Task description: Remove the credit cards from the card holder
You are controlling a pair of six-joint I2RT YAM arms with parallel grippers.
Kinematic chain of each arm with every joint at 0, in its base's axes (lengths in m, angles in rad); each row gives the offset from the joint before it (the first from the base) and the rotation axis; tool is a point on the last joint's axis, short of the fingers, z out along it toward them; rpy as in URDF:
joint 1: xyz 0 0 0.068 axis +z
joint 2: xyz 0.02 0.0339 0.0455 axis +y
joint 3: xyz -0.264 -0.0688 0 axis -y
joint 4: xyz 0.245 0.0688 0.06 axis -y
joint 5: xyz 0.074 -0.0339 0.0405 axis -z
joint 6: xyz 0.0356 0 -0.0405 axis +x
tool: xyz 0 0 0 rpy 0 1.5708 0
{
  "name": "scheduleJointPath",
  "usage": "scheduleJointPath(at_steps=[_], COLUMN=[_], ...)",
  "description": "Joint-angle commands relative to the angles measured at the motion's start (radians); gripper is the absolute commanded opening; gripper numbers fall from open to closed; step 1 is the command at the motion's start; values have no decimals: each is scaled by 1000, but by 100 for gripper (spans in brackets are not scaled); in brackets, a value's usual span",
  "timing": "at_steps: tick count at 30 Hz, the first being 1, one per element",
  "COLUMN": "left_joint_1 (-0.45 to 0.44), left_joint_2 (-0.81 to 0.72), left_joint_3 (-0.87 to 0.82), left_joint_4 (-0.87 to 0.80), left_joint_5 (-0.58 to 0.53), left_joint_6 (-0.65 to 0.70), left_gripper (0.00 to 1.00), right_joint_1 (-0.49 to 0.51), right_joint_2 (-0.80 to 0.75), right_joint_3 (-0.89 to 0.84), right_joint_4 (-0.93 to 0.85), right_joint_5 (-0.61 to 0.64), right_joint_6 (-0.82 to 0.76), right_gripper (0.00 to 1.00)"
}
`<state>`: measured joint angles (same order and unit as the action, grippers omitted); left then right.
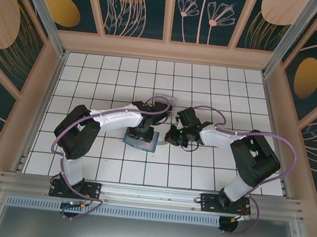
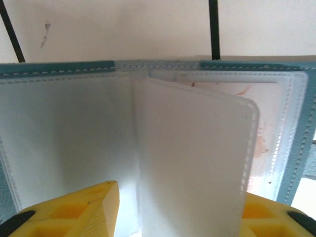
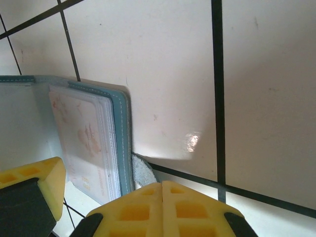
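The card holder lies open on the tiled floor, teal outside with translucent white sleeves. My left gripper is over it and open, its yellow fingers wide apart. One sleeve leaf stands up between them. A pale card with faint reddish print shows through the right-hand sleeves. My right gripper is at the holder's right edge, shut with its fingertips pressed together. A small pale grainy piece pokes out from under that edge.
A clear plastic tray sits just behind the two grippers. Wooden walls enclose the white tiled floor on three sides. A yellow finger of the other gripper shows at the left of the right wrist view.
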<state>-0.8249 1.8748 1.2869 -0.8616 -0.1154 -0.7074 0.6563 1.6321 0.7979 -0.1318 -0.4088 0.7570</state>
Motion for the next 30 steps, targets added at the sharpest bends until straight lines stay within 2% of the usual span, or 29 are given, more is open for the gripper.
scheduleJointPath(at_steps=[1, 11, 18, 24, 30], left_joint_1=[-4, -5, -4, -4, -4], left_joint_2=[23, 1, -8, -8, -24], left_joint_3=[11, 26, 12, -6, -50], left_joint_4=[-48, -109, -121, -98, -32], left_joint_5=[-24, -118, -143, -127, -51], left_joint_6=[17, 16, 25, 29, 34], left_gripper=[50, 48, 48, 48, 47], right_joint_1=[5, 0, -11, -41, -61], right_joint_2=[-10, -33, -49, -62, -21], right_joint_3=[22, 23, 46, 68, 129], right_joint_4=[-34, -65, -160, -242, -299], right_joint_5=[28, 62, 124, 176, 222], right_joint_6=[-22, -28, -75, -131, -182], right_gripper=[0, 0, 0, 0, 0])
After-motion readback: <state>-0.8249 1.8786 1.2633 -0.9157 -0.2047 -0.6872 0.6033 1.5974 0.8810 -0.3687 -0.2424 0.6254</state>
